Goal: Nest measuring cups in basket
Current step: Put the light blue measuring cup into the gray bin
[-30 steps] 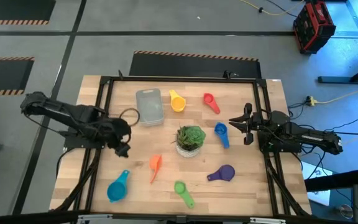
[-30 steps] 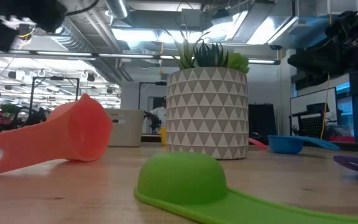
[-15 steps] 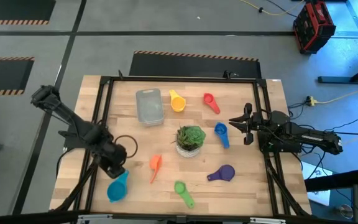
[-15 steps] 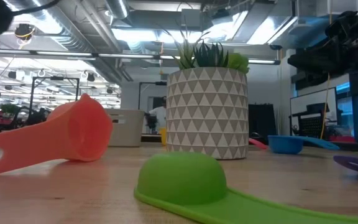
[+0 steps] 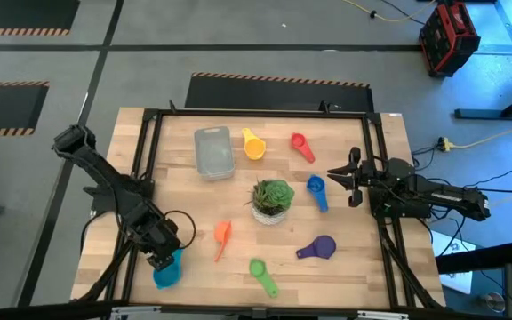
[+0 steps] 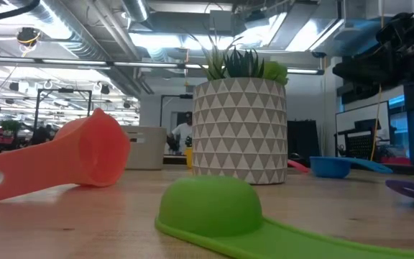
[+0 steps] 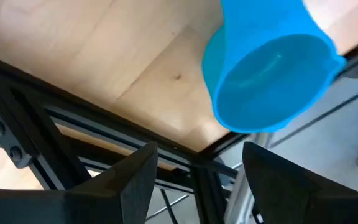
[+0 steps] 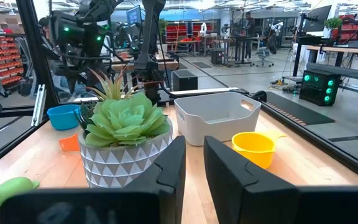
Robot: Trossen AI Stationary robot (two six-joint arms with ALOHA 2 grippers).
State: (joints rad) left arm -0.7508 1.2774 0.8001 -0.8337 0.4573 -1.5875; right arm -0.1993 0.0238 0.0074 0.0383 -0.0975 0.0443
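Bare wooden counter (image 5: 238, 200) is seen from above, framed in dark rails, with a workshop floor around it. Places are given from the potted plant (image 5: 273, 199) at the middle.

Nearest the front edge, left of the plant, the light blue cup (image 5: 167, 269) lies at the counter's corner, and the left claw (image 5: 161, 260) is held just over it with its fingers (image 7: 132, 180) about half open; nothing is gripped yet. Because the cup sits so close to the edge, a descent off centre could push it over the rail, or a finger could strike the frame. The cup's smooth round wall could also slip out as the claw closes.

Between that cup and the plant lies the orange cup (image 5: 222, 236); the green cup (image 5: 261, 275) and purple cup (image 5: 317, 248) lie in front of the plant. The blue cup (image 5: 316, 191) lies just right of it, and beyond that the right claw (image 5: 343, 177) waits, nearly closed and empty.

Behind the plant are the basket (image 5: 213, 152), still empty, the yellow cup (image 5: 253, 144) and the red cup (image 5: 301, 147). A carry to the basket would pass the plant, which could be clipped.

No brand, label or writing can be read.
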